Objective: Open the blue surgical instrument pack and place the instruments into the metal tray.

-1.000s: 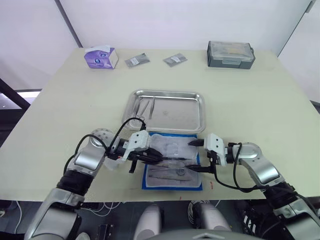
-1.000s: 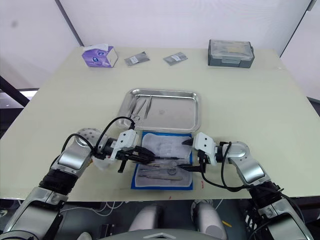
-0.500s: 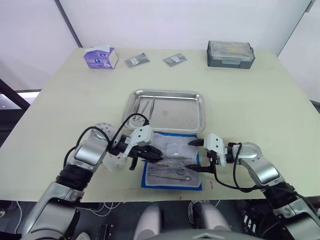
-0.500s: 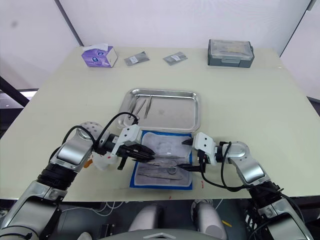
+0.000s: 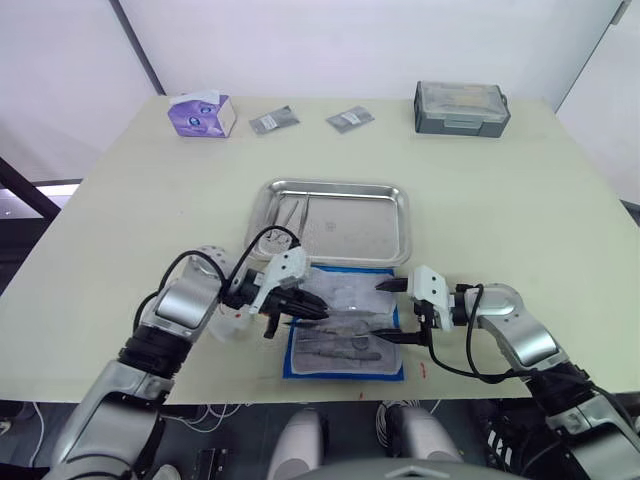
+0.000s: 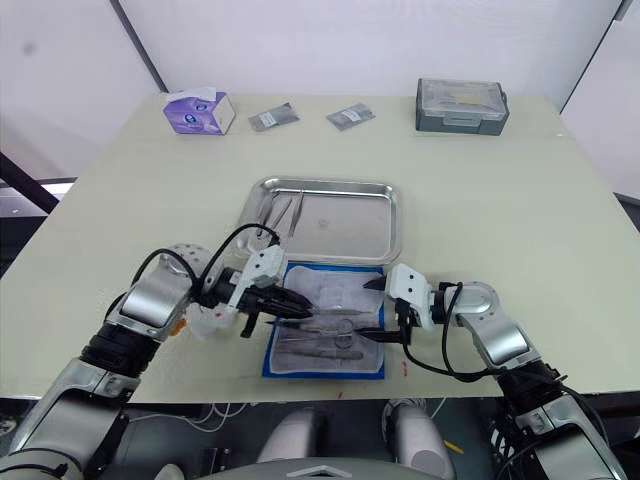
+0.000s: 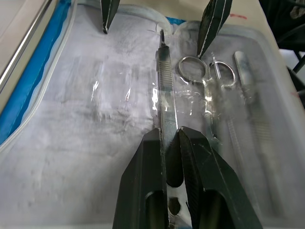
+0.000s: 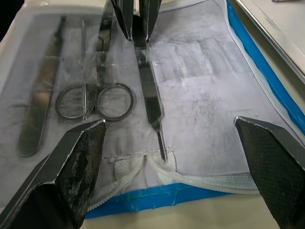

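Pack [image 5: 345, 325] lies open just before tray [image 5: 402, 215], long axis front-to-back | left wrist: left gripper [image 7: 167, 138] clamps a flat handle [image 7: 164, 86] pointing at right gripper | right wrist: right gripper [image 8: 183, 138] spread wide over lining; scissors [image 8: 93, 98] beside handle.

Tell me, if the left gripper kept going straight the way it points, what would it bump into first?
Probably the right gripper. The left gripper, shut on a thin silver tool, points across the open pack toward it, though depth is hard to judge.

Left gripper [image 7: 167, 143]: fingers hide held flat instrument's [image 7: 164, 83] near end. Tools in metal tray [image 5: 395, 195]: too small to identify. Blue surgical instrument pack [image 7: 35, 86]: cut by frame edge.
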